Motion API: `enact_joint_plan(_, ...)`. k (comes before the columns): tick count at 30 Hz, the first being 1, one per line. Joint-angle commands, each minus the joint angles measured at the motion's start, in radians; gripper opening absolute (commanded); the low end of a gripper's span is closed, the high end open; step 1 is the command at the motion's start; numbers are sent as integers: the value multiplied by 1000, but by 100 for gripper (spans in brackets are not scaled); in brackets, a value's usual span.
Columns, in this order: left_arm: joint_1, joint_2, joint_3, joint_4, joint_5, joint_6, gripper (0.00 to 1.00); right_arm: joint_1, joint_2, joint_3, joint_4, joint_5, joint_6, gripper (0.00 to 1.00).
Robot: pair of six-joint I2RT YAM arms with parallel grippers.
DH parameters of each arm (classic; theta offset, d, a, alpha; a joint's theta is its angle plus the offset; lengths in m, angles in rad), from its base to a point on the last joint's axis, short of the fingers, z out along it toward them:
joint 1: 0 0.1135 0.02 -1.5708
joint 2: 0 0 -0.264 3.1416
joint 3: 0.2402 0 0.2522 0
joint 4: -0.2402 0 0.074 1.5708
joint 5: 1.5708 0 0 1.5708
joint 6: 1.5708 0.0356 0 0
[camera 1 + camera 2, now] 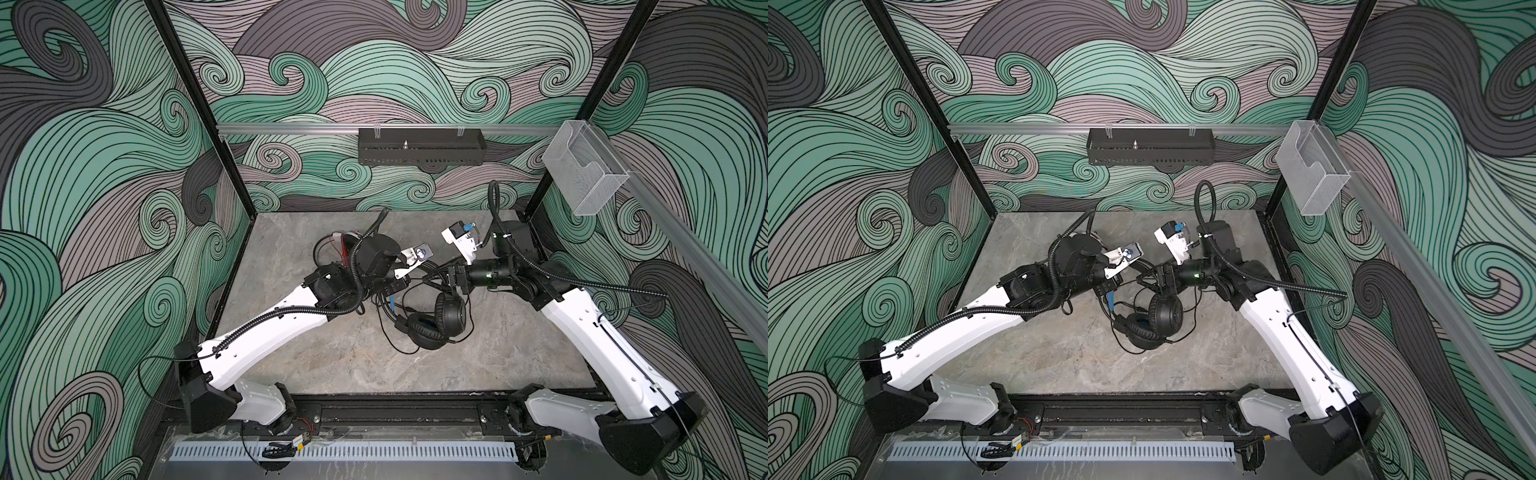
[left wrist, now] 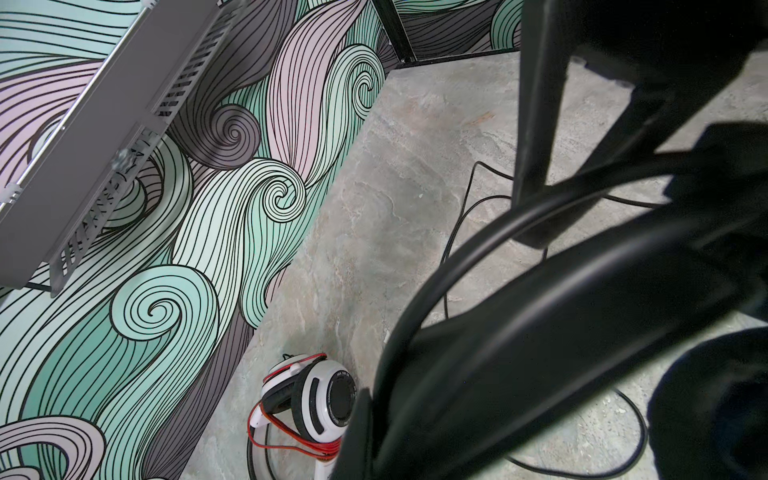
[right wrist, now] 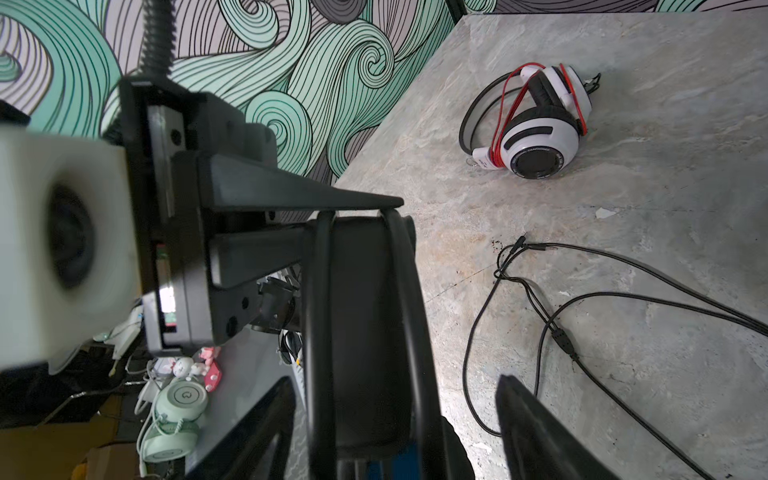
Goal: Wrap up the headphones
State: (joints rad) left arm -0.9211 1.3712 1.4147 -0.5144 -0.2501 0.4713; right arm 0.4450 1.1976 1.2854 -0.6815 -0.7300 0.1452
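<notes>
The black headphones (image 1: 436, 324) hang in the air over mid-table, cups down and headband (image 3: 361, 291) raised. My left gripper (image 1: 409, 284) is shut on that headband; in the right wrist view its two black fingers (image 3: 299, 195) pinch the band from the side. My right gripper (image 3: 395, 380) is open, one finger on each side of the same headband with gaps showing. The black cable (image 3: 552, 328) trails loose over the table. The white headphones (image 3: 540, 124), with red cable wound around them, sit near the back wall, half hidden behind my left arm in both top views (image 1: 338, 243).
A black tray (image 1: 419, 145) hangs on the back rail and a clear plastic box (image 1: 586, 174) on the right rail. Patterned walls close three sides. Loose black cable loops (image 1: 390, 332) lie in front of the cups.
</notes>
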Motion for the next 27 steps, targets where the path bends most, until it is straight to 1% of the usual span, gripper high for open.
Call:
enact_joint_plan(1,-11,-1,27,72,21,-31,0,9,8,6,-12,-29,-30,68)
enact_joint_plan(8,-19,5,10,70,7,-41,0,12,13,13,-39,-27,-55,40)
enact_joint_plan(10,-19,6,9,71,7,-59,0,12,13,18,-39,-19,-56,28)
enact_joint_plan(12,-18,9,9,72,7,-87,5,12,13,20,-39,-7,-57,18)
enact_joint_plan(15,-18,2,-5,74,-15,-184,20,11,8,13,-39,40,-61,10)
enact_joint_plan(16,-15,-8,-20,78,-10,-220,28,11,4,6,-38,75,-63,6)
enact_joint_plan(18,-12,-29,-52,65,24,-287,48,9,-8,-11,-38,176,-76,0)
enact_joint_plan(19,-12,-44,-71,53,43,-330,57,9,-17,-19,-36,234,-93,0)
enact_joint_plan(21,-12,-80,-117,37,69,-414,70,9,-33,-24,-31,342,-125,0)
enact_joint_plan(23,-9,-132,-191,39,75,-512,80,15,-38,-14,-31,467,-168,0)
enact_joint_plan(24,-7,-155,-221,37,79,-553,82,20,-35,-12,-28,520,-189,0)
enact_joint_plan(25,-2,-181,-258,33,85,-608,84,29,-31,-14,-18,592,-211,0)
enact_joint_plan(27,6,-222,-317,19,86,-694,84,50,-19,-32,19,730,-248,0)
